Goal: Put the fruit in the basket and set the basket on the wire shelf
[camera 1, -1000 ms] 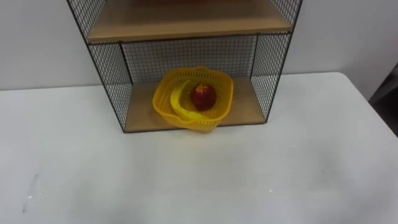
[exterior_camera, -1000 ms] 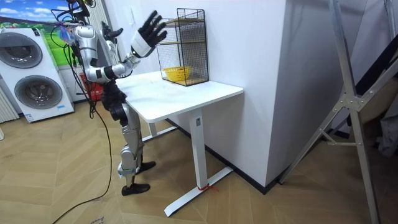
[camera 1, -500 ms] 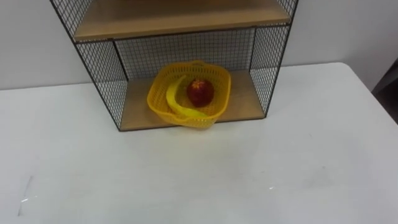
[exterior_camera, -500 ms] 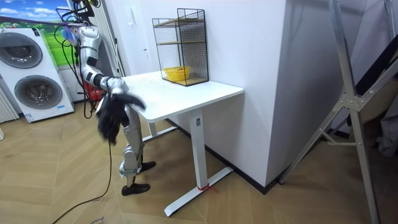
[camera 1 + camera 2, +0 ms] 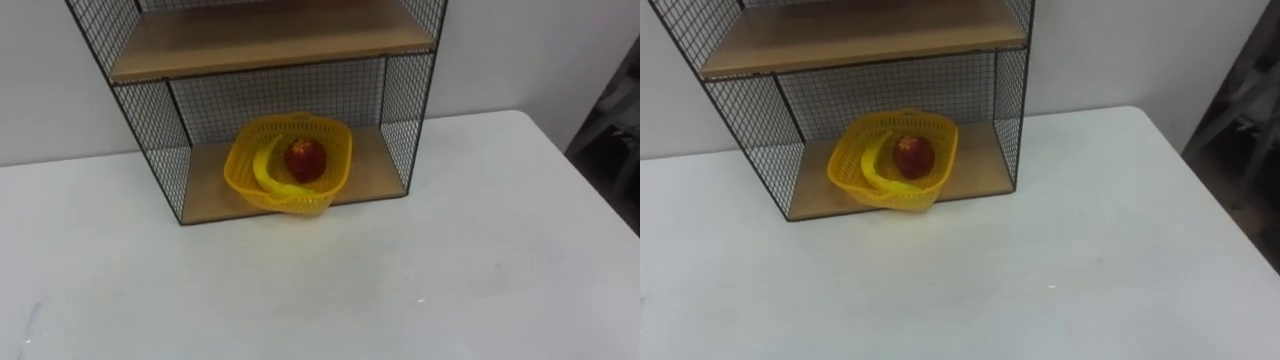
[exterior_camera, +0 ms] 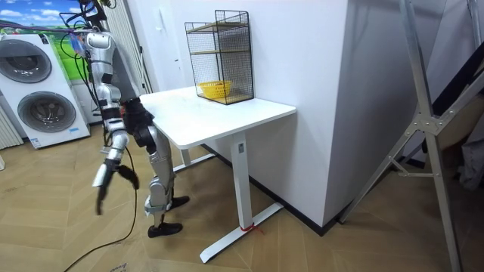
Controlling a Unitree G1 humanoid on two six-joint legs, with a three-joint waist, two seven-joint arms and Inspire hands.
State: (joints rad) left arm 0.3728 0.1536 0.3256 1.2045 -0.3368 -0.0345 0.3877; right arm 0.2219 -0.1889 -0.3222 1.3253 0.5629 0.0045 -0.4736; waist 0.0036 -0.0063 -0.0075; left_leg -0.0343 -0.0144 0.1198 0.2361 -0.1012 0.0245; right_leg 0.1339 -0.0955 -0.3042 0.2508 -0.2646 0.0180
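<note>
We find the yellow plastic mesh basket set on the lower wooden board of the black wire shelf, its front wall jutting a little past the board's front edge; inside it lie a red apple, toward the back, and a curved yellow banana just beside the apple on its left, bending along the front wall; an upper wooden board spans the shelf above the basket; the shelf stands at the back of a white table, close to a pale wall. In the room view the robot stands upright at the table's end, facing the shelf, and its right hand hangs low, clear of its leg toward the room view's left and below the tabletop; that hand is blurred, and we cannot tell whether it is spread or closed. From the hand, the basket is well apart, higher up and off toward the room view's right, with the tabletop between them; beyond the hand, toward the room view's left, stand two white front-loading washing machines, one above the other; beneath it lies a wood-plank floor.
</note>
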